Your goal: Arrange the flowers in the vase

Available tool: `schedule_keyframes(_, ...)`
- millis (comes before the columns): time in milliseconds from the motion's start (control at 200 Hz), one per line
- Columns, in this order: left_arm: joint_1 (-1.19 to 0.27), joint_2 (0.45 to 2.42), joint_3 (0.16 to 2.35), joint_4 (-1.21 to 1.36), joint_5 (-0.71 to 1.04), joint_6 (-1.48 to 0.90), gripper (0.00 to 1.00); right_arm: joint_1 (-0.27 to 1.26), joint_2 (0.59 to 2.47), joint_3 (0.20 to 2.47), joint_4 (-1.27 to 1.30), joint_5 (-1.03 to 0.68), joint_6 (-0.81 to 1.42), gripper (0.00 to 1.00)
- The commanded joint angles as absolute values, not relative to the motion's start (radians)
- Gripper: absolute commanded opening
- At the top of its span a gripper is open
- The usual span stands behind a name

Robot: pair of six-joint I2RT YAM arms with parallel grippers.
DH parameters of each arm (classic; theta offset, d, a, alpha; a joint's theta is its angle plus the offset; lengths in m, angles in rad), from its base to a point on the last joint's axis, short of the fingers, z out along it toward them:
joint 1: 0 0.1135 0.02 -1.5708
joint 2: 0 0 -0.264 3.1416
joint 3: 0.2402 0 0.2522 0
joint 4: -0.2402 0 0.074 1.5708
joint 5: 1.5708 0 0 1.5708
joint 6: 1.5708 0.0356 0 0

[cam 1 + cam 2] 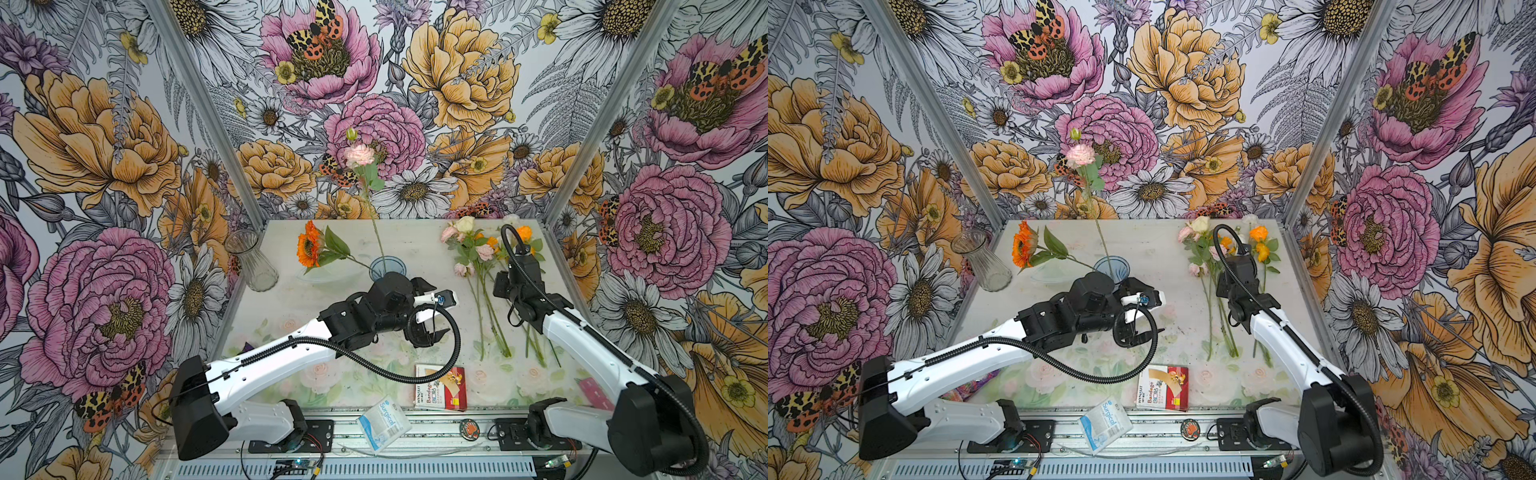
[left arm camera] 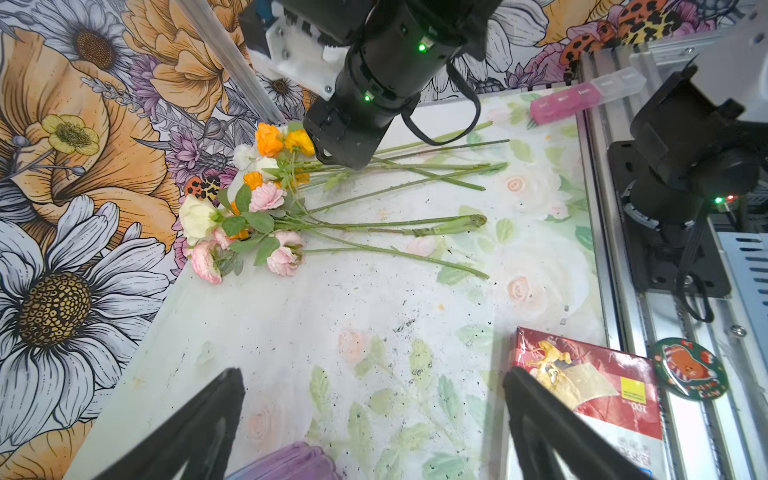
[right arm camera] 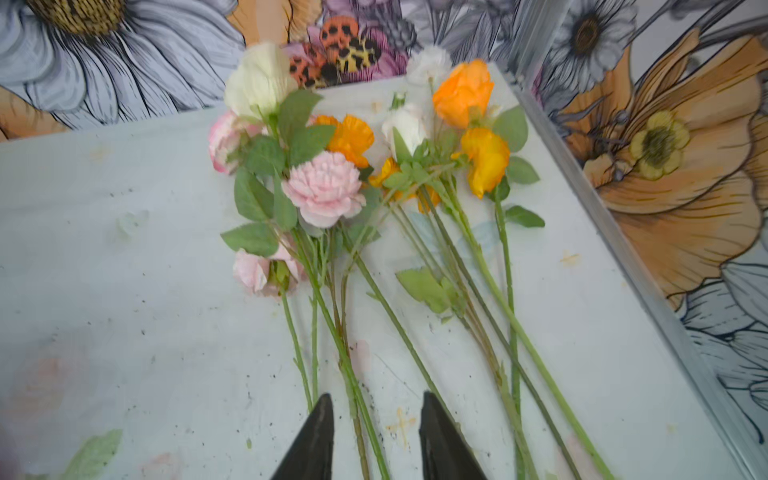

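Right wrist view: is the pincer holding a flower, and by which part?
Nothing is gripped. The right pincer is partly open well above the stems of the flowers, which lie on the table, and it is not closed on them. The left pincer is open and empty.

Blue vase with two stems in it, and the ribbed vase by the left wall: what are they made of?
Blue vase: blue-tinted transparent glass or plastic, smooth rim; which one, the look leaves open. Ribbed vase: colourless, glossy, see-through with vertical ridges; probably glass.
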State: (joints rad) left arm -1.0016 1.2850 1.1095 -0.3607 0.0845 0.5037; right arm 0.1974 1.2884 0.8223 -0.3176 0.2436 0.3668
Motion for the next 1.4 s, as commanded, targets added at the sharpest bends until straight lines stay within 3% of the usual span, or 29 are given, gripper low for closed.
schedule_keyframes(0,-1.006,1.270,1.106,-0.327,0.040,0.493,0.99,0.159,1.410,0.879,-0.360,0.042,0.338,0.33)
schedule_keyframes(145,-1.004,1.267,1.099,-0.327,0.040,0.505,0.99,0.149,1.570,0.955,-0.359,0.034,0.313,0.26)
schedule_keyframes(425,-1.002,1.265,1.098,-0.333,0.040,0.518,0.99,0.144,1.722,1.070,-0.362,0.042,0.283,0.24)
schedule_keyframes(1396,-1.000,1.268,1.100,-0.341,0.041,0.525,0.99,0.121,1.897,1.242,-0.483,0.021,0.301,0.21)
